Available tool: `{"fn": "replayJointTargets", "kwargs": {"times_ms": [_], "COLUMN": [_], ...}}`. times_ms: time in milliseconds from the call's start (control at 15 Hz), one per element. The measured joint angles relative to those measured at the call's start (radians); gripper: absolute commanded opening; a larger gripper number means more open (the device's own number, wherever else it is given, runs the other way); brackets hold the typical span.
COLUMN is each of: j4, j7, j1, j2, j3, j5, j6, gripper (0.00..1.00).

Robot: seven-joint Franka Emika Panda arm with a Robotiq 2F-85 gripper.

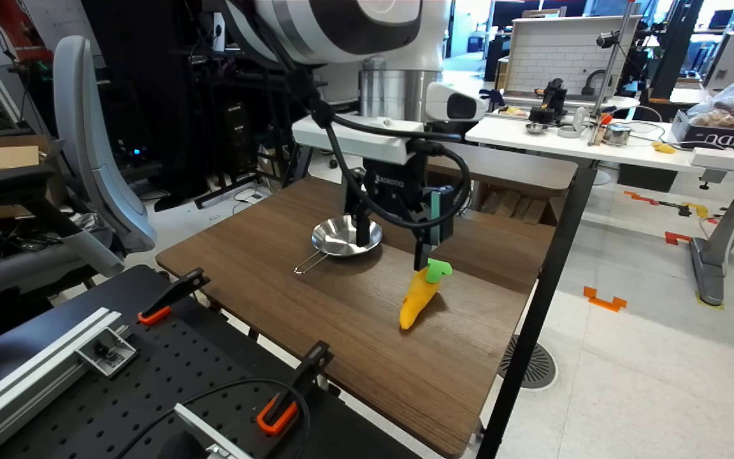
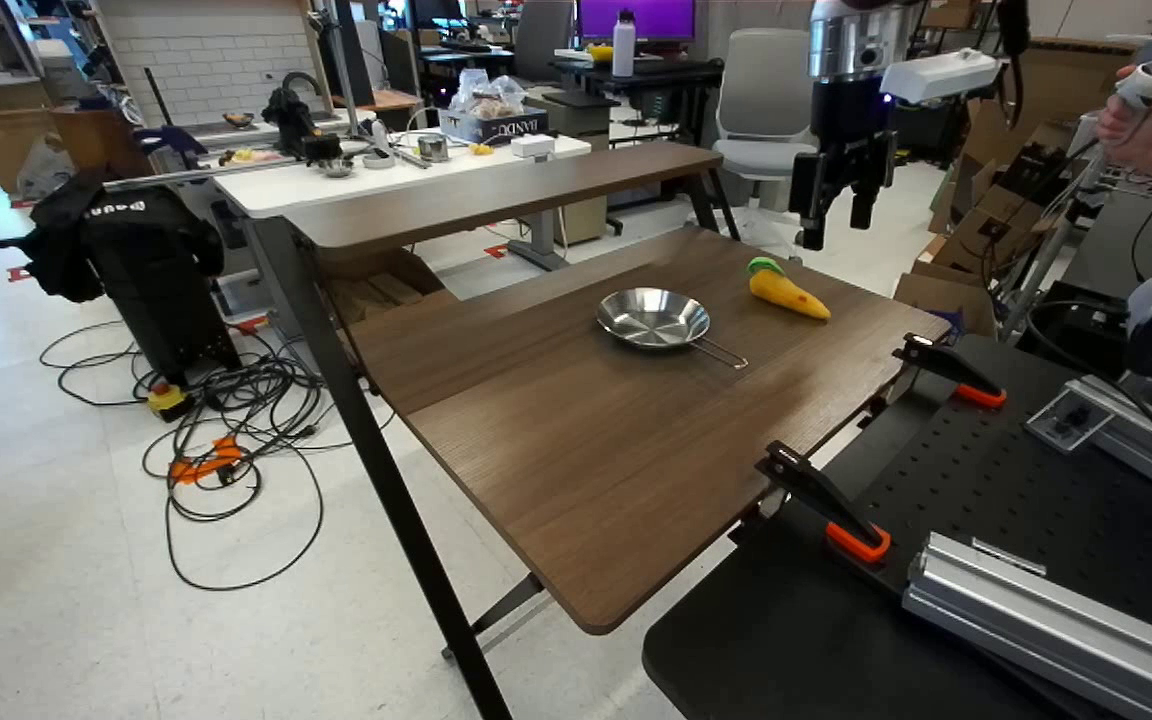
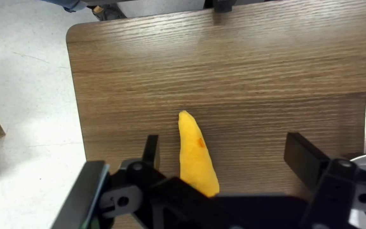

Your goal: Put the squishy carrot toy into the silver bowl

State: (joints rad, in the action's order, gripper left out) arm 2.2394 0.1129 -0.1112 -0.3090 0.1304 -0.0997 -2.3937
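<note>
Pickup not yet made

The yellow-orange, cone-shaped, soft-looking carrot toy (image 2: 786, 294) lies on the brown wood-grain counter (image 2: 576, 450), right of the round silver metal bowl (image 2: 651, 320) in both exterior views. It should handle light and squashy, best pinched gently mid-body. The black hand (image 3: 225, 151) hangs wide, gripping nothing. Counter holds 1 toy, 1 bowl.

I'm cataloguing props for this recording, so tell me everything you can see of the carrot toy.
The carrot toy has a yellow-orange body that tapers to a rounded tip, a small darker orange mark partway along, and a bright green top at its thick end. It looks soft, perhaps foam or fabric. It lies on its side on the brown tabletop, apart from the silver bowl, tip toward the black bench. Only the tabletop touches it; the open gripper hangs above.
</note>
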Motion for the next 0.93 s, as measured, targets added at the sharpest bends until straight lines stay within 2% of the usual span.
{"fn": "replayJointTargets", "kwargs": {"times_ms": [467, 933], "j4": [-0.152, -0.23], "j7": [0.023, 0.037], "j1": [-0.043, -0.039], "j2": [-0.154, -0.23], "j3": [0.01, 0.004], "j5": [-0.025, -0.053], "j6": [0.0, -0.001], "gripper": [1.0, 1.0]}}
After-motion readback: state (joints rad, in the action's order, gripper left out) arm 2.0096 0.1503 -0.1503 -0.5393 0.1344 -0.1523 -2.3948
